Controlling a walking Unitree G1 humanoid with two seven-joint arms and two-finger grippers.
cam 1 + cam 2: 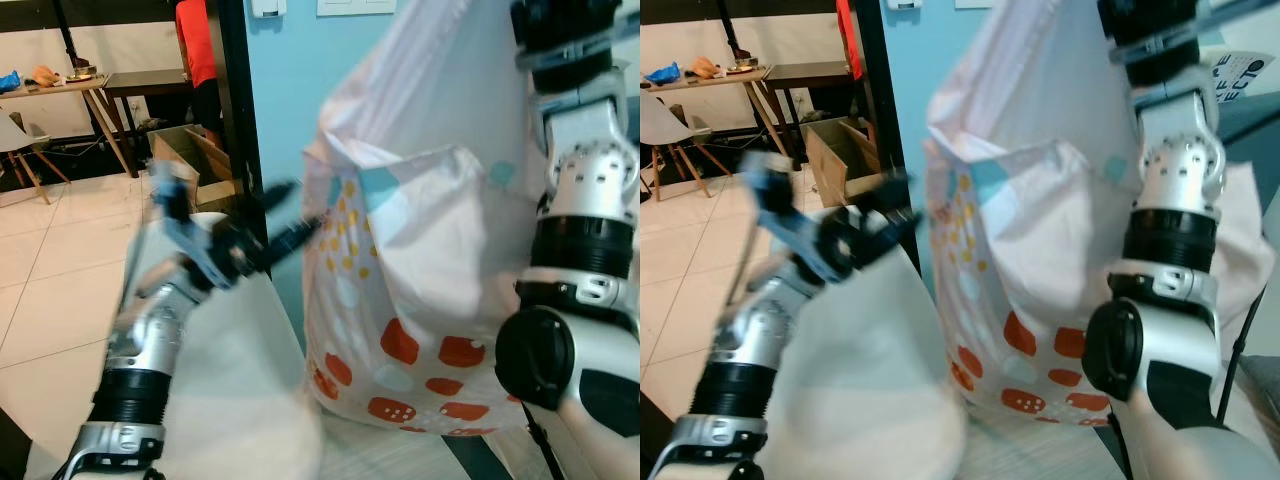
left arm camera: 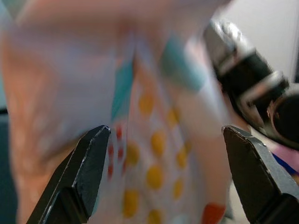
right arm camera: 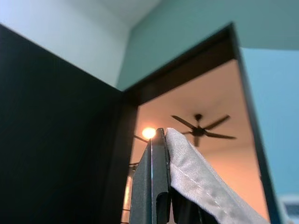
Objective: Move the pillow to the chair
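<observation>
The pillow [image 1: 420, 260], white with orange, yellow and teal dots, hangs in the air in front of me. My right arm [image 1: 585, 230] is raised high beside it. In the right wrist view my right gripper [image 3: 160, 140] is shut on a fold of the pillow's fabric [image 3: 201, 182]. My left gripper [image 1: 300, 210] is open and blurred, its tips at the pillow's left edge. The dotted cloth [image 2: 154, 116] sits just beyond the open left gripper [image 2: 164, 133]. A white curved surface [image 1: 240, 390] lies under my left arm. A white chair [image 1: 15, 140] stands far left.
A dark door frame [image 1: 235, 100] and a teal wall [image 1: 290, 90] stand behind the pillow. Beyond the doorway are a cardboard box [image 1: 190, 160], a wooden table [image 1: 60, 85], a person in a red top [image 1: 195, 40] and a tiled floor [image 1: 60, 260].
</observation>
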